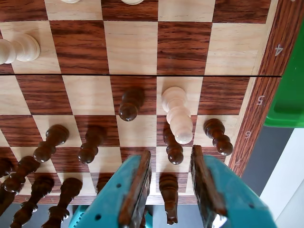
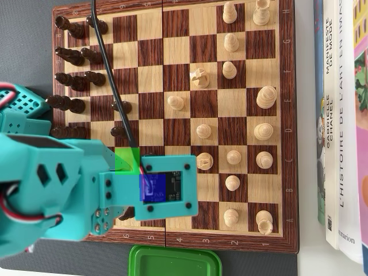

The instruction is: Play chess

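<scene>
The gripper (image 1: 170,183) hangs wide open over the chessboard (image 1: 130,47), holding nothing. Right under it stand a white pawn (image 1: 177,114) and a dark pawn (image 1: 173,147) (very close together). It looks like it must drop down and pinch one.

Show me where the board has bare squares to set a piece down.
Free: the chessboard middle files between the dark pieces and white pieces, toward the top edge. Crowded: squares under the gripper, beside the white piece among dark pawns.
</scene>
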Controlling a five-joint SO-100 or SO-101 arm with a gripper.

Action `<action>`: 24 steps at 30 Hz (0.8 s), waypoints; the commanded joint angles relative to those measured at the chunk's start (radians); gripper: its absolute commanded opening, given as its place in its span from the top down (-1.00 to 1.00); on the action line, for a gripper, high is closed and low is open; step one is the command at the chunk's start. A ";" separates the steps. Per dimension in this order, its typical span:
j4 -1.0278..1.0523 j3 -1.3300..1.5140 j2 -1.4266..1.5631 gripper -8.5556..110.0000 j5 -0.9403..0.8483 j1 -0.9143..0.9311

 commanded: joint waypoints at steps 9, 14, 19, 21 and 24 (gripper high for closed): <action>-0.006 -0.054 -0.034 0.56 -0.018 0.014; -0.011 -0.064 -0.064 0.56 -0.028 0.014; -0.015 -0.130 -0.137 0.57 -0.031 0.025; -0.014 -0.143 -0.156 0.57 -0.031 0.032; -0.014 -0.146 -0.176 0.57 -0.040 0.054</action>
